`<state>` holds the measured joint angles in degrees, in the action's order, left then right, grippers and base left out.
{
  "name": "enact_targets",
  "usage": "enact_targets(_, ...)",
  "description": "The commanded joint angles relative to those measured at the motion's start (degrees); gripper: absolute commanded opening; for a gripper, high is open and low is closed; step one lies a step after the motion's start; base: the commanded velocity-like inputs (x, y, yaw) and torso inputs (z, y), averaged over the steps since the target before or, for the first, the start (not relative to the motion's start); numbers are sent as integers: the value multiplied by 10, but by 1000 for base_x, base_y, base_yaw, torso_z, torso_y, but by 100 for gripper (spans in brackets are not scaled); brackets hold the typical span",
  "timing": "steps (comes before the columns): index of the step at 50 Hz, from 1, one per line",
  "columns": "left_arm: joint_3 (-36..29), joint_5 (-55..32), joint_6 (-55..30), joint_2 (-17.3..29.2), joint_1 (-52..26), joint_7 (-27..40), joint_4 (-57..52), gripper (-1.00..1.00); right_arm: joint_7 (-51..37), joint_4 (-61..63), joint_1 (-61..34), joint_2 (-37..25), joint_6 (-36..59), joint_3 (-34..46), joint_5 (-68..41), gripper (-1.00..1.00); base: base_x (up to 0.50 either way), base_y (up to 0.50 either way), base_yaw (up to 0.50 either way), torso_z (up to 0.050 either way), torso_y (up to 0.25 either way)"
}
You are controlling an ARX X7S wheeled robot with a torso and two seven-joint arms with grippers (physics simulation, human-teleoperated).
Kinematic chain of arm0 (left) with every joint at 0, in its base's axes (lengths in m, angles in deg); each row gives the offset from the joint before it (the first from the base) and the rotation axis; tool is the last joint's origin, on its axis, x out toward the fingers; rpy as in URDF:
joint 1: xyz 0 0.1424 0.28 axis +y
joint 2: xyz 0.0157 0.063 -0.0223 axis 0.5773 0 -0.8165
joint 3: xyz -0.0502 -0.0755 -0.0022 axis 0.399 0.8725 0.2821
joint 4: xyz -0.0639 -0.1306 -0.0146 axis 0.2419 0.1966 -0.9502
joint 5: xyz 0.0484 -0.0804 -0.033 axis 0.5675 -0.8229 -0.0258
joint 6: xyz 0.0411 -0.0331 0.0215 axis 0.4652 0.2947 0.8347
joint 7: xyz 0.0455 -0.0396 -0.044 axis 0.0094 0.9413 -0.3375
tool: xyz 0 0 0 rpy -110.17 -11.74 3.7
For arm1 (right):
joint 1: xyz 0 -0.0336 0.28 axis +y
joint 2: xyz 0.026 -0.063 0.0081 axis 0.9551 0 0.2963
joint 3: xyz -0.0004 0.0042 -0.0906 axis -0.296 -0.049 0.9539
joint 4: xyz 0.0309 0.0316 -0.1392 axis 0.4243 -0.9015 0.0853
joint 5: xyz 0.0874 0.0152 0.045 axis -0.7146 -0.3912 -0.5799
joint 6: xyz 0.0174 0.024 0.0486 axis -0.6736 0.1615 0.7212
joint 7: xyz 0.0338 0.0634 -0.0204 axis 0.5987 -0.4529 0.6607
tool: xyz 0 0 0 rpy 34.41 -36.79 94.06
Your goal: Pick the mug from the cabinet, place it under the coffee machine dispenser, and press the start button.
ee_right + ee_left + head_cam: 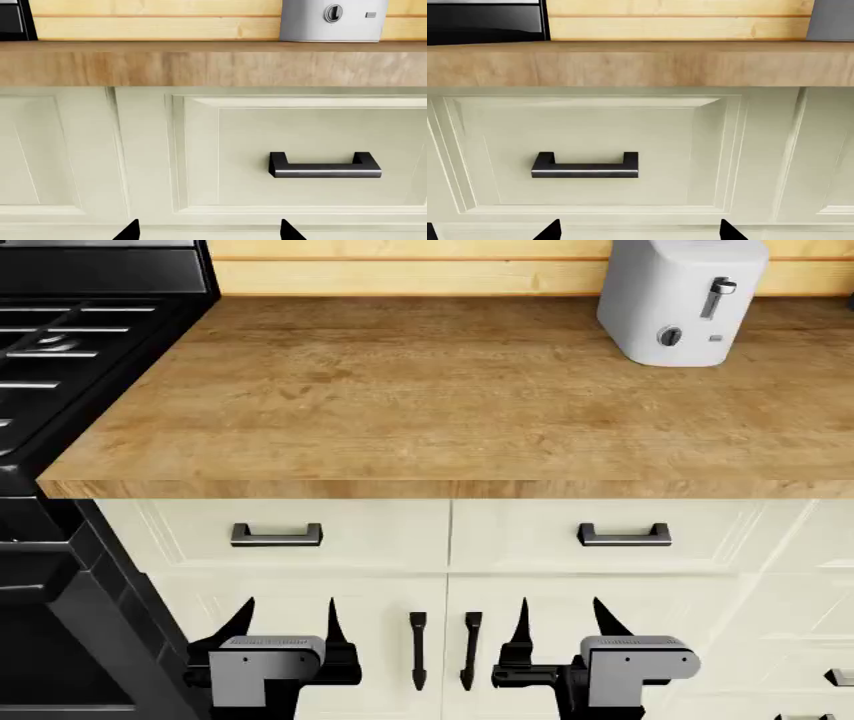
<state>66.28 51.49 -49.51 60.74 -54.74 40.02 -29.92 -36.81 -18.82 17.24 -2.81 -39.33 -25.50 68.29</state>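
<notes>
The mug and the coffee machine dispenser are out of view, and so is the start button. Low in the head view, my left gripper point(284, 618) and right gripper point(561, 618) both stand open in front of the cream lower cabinet doors point(320, 640), with nothing between their fingers. The left wrist view faces a drawer front with a black handle point(585, 167). A matching drawer handle point(325, 166) shows in the right wrist view. Only the black fingertips point(552, 231) show at the edge of each wrist view.
A wooden countertop point(441, 390) runs across the head view, with a white toaster point(679, 295) at its back right. A black stove point(67, 350) stands at the left. Two vertical door handles point(445, 648) sit between my grippers, below two drawers.
</notes>
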Motion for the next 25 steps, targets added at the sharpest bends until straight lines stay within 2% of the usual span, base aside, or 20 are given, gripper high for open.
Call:
enact_targets(1,-9,-17,-8,9,0,5,-5,100,-12,-4,-2,-9,-1,12,-8,100,0,0,0,50,0)
enact_targets(19,-35,-57,-30,34,5,26,-35,100,-52,-11,-4,-30,-8,37,-31,100,0,0,0,50,0)
enact_targets(25,-40,-64,-31,39,6,32,-40,100,-52,-1,-4,-36,21,43,-47,100,0,0,0,50,0)
